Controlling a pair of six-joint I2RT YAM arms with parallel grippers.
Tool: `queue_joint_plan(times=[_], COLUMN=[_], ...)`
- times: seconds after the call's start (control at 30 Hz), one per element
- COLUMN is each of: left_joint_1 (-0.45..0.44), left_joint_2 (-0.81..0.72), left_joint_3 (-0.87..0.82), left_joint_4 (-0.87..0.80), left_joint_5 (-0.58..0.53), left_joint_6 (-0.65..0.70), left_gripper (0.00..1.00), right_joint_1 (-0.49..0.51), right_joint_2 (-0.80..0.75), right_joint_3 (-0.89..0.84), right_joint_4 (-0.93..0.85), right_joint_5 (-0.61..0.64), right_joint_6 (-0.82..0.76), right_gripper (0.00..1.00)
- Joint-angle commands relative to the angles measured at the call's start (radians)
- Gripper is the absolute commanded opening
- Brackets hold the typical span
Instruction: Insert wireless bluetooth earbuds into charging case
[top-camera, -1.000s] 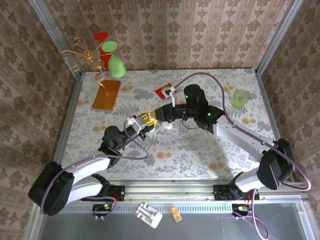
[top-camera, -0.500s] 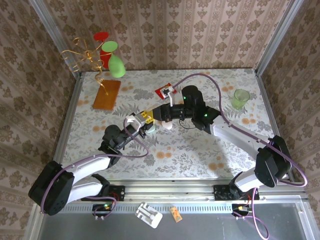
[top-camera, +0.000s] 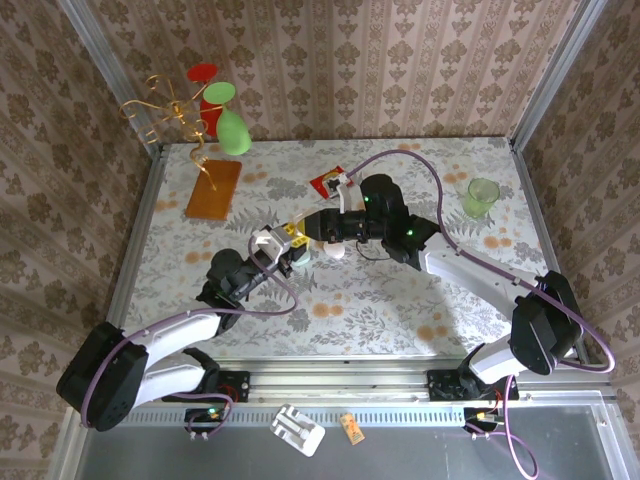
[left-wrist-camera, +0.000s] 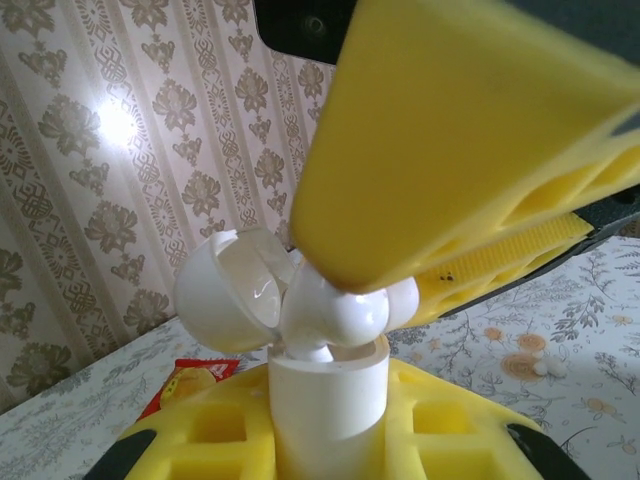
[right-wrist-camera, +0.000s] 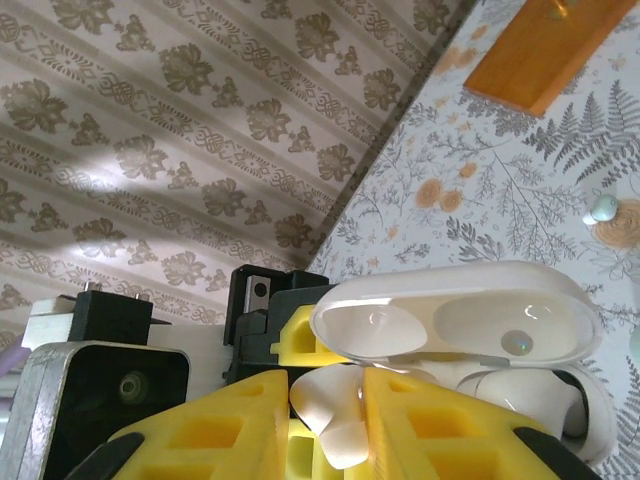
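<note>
My left gripper (top-camera: 288, 250) is shut on the white charging case (left-wrist-camera: 330, 400), which stands upright between its yellow fingers with the lid (left-wrist-camera: 222, 292) swung open to the left. My right gripper (top-camera: 308, 232) comes in from the right and is opening around a white earbud (right-wrist-camera: 340, 415), letting it go. That earbud (left-wrist-camera: 335, 305) rests in the mouth of the case, under a yellow right finger (left-wrist-camera: 450, 130). The right wrist view has the open case (right-wrist-camera: 470, 315) just beyond the right gripper (right-wrist-camera: 340, 425). Two tiny white pieces (left-wrist-camera: 546, 368) lie on the table.
A white oval piece (top-camera: 336, 251) lies on the table just right of the grippers. A red packet (top-camera: 328, 182) and an orange board (top-camera: 213, 188) lie further back. At the back left stands a wire stand (top-camera: 178, 115), and a green cup (top-camera: 482, 196) sits far right.
My right arm has reached left, bringing the earbud up against the case in the left gripper. The left gripper has barely moved.
</note>
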Motion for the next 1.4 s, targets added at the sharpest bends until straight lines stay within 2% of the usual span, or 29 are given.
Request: queue_joint_plan(times=[0.0,0.17,0.3,0.6,0.8,0.97,1.17,1.37], left_joint_1=[-0.01,-0.011,-0.011,-0.01,-0.011,-0.01,-0.01,-0.01], left_joint_2=[-0.04,-0.04,-0.037,-0.031,-0.034,-0.035,-0.037,-0.036], left_joint_3=[0.043,0.048,0.048,0.043,0.04,0.039,0.048,0.061], left_joint_4=[0.068,0.059,0.058,0.058,0.055,0.054,0.059,0.064], left_joint_5=[0.01,0.017,0.014,0.007,0.01,0.019,0.08,0.115], left_joint_6=[-0.024,-0.025,-0.024,-0.028,-0.032,-0.036,-0.052,-0.086], left_gripper=[0.0,0.0,0.0,0.0,0.0,0.0,0.0,0.0], right_joint_1=[-0.006,-0.006,-0.006,-0.005,-0.005,-0.013,-0.018,-0.018], right_joint_2=[0.006,-0.001,-0.014,-0.076,-0.166,-0.23,-0.219,-0.164], right_joint_3=[-0.009,0.006,0.014,0.015,0.001,-0.035,-0.028,-0.003], right_joint_4=[-0.064,-0.095,-0.104,-0.106,-0.129,-0.138,-0.202,-0.199], right_joint_5=[0.07,0.084,0.083,0.057,0.047,0.101,0.199,0.147], right_joint_6=[0.023,0.014,0.0,-0.057,-0.137,-0.174,-0.242,-0.272], right_gripper=[0.26,0.26,0.32,0.55,0.62,0.71,0.9,0.9])
